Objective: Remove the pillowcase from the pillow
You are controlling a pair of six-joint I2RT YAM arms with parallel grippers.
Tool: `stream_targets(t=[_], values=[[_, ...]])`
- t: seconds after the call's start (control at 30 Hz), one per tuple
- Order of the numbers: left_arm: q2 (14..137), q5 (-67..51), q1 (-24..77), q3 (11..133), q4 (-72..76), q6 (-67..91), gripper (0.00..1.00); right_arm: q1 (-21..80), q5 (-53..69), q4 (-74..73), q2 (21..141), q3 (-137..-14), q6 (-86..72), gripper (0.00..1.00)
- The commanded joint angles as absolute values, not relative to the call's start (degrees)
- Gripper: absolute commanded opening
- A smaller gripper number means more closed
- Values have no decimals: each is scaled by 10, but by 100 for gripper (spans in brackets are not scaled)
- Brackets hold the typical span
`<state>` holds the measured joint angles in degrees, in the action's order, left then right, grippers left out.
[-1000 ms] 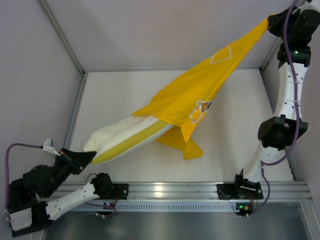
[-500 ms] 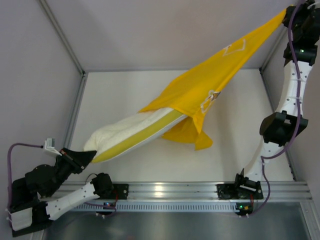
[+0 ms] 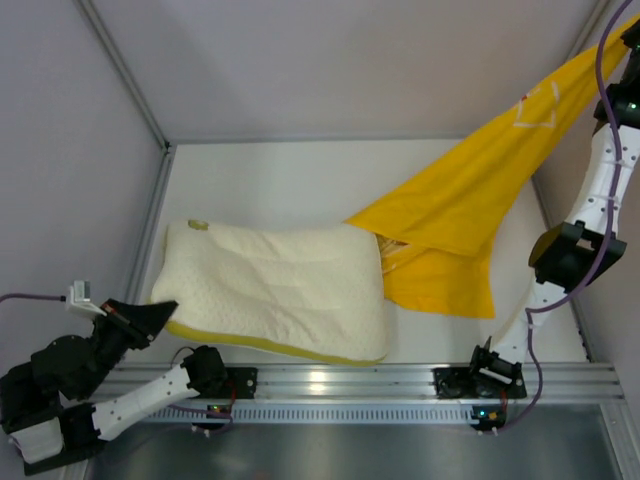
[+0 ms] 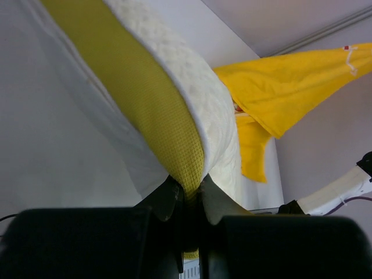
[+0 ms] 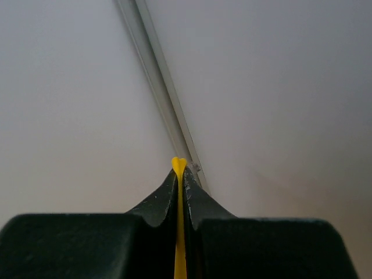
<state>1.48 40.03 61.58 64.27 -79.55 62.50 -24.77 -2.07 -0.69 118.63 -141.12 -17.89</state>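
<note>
Most of the pillow (image 3: 275, 290) lies outside the pillowcase (image 3: 470, 200). Only its far right corner meets the case's open mouth, and whether that corner is tucked inside I cannot tell. The rest of the case hangs limp, with nothing filling it.

The pillow slopes down toward the white worktop (image 3: 260, 185) from its raised left end, long side toward the arm bases. It is puffy and cream, and its top is dimpled. A small yellowish round mark (image 3: 198, 225) sits near its far left corner, and a yellow-green mesh band runs along the near edge.

The pillowcase is bright yellow and thin. It stretches as a taut sheet from the pillow's right end up to the top right corner of the overhead view, and a white outline print shows high on it. A loose flap droops from it onto the worktop just right of the pillow.

The left tool (image 4: 187, 189) sits at the near left, its fingers pinched tight on the mesh band at the pillow's near left corner. The right tool (image 5: 179, 168), raised high by the right arm (image 3: 610, 170), is clamped fully on a thin fold of the yellow fabric, which pokes out between the fingertips.
</note>
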Motion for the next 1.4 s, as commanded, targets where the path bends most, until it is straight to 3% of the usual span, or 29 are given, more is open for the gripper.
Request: stream_targets(t=[0.0,0.5,0.87,1.07,1.13,1.17,1.23,1.27,1.37], values=[[10,434,613,653,-866,611,0,-252,-47,72,1178,-1434,-156,0],[11,425,614,641,-864,665,0,-96,-57,35,1091,-1282,-105,0],[11,381,618,621,-864,709,0,0,-31,32,826,-820,-225,0],[13,370,621,600,-855,712,0,104,-22,-75,730,-642,-298,2],[12,367,625,597,-841,710,0,119,16,-97,732,-582,-325,28],[12,365,626,593,-836,707,0,137,37,-111,736,-564,-328,58],[12,360,625,591,-824,703,0,158,33,-138,751,-528,-330,72],[13,359,625,588,-823,699,0,186,17,-164,750,-515,-331,84],[12,357,625,588,-821,694,0,220,-42,-174,707,-460,-340,92]])
